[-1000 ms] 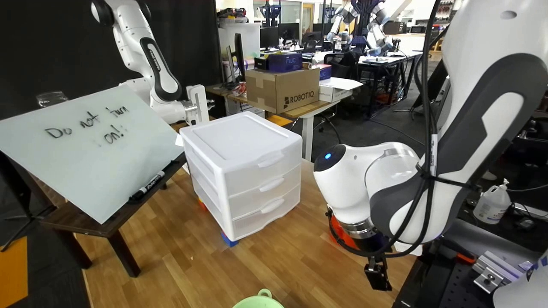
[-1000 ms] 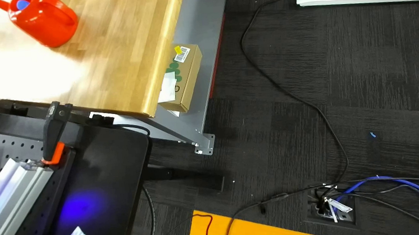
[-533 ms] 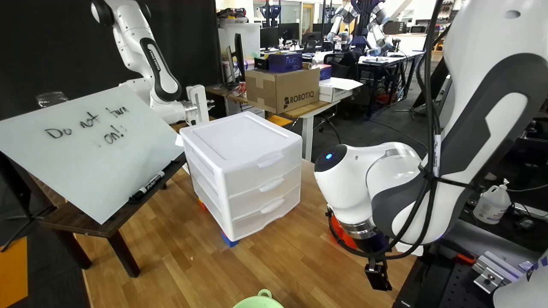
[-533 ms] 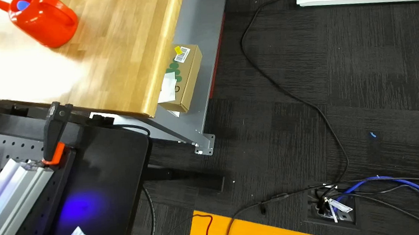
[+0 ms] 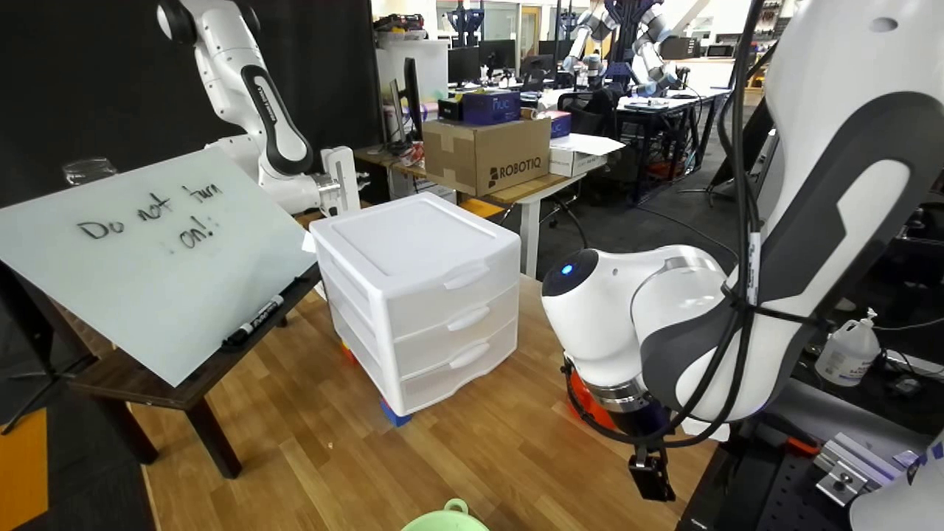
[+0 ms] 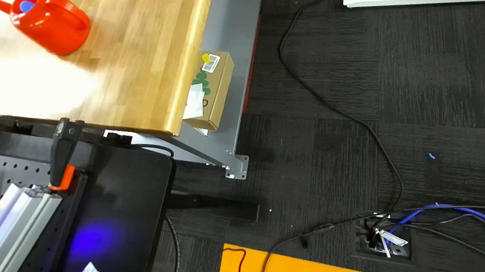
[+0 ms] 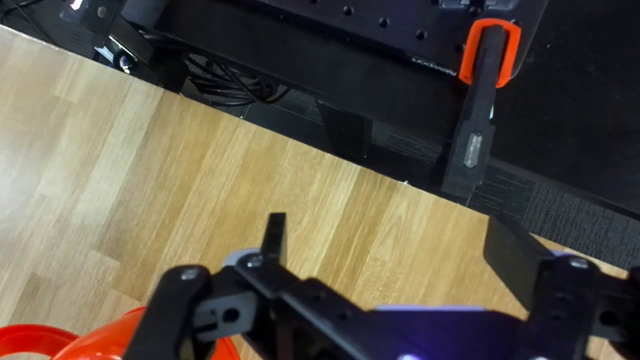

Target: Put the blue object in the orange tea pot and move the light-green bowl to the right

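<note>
Glossy orange tea pot [image 6: 50, 29], upright — blue object [image 6: 26, 6] at its top — light-green bowl [image 5: 445, 522] apart.

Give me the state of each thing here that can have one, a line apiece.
Fingers: open, holding nothing
Teapot: upright
Blue piece: at the teapot's top; how deep is unclear
Bowl: mostly cut off, contents unclear
Drawers: all three shut
Whiteboard: tilted, written on
Marker: lying down
Arm light: lit blue
Bottle: upright
</note>
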### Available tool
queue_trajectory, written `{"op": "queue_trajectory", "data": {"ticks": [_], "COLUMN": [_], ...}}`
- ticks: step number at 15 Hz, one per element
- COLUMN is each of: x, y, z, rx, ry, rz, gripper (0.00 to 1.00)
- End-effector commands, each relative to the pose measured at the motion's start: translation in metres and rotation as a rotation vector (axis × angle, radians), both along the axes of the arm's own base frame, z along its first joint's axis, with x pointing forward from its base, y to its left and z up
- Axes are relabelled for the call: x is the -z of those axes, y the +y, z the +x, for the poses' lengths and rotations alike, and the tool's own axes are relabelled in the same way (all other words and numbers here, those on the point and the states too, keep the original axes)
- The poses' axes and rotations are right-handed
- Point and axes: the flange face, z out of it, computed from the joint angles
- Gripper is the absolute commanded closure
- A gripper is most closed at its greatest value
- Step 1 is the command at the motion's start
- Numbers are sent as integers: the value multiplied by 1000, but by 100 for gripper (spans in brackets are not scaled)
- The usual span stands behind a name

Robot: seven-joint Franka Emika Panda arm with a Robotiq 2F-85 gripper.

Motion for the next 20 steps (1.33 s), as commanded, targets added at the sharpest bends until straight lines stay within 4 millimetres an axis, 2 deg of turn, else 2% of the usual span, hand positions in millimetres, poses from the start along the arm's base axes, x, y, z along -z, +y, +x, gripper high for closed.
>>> {"op": "queue_trajectory", "data": {"ticks": [1,7,11,14,20], "x": [0,0,1,8,19], "y": [0,7,31,64,155], "z": [0,10,28,38,52], "rx": [0,18,-6,-50,-151], "ry": [0,-26,-49,-43,-58], "rz": [0,31,88,100,106], "gripper": [0,0,0,0,0]}}
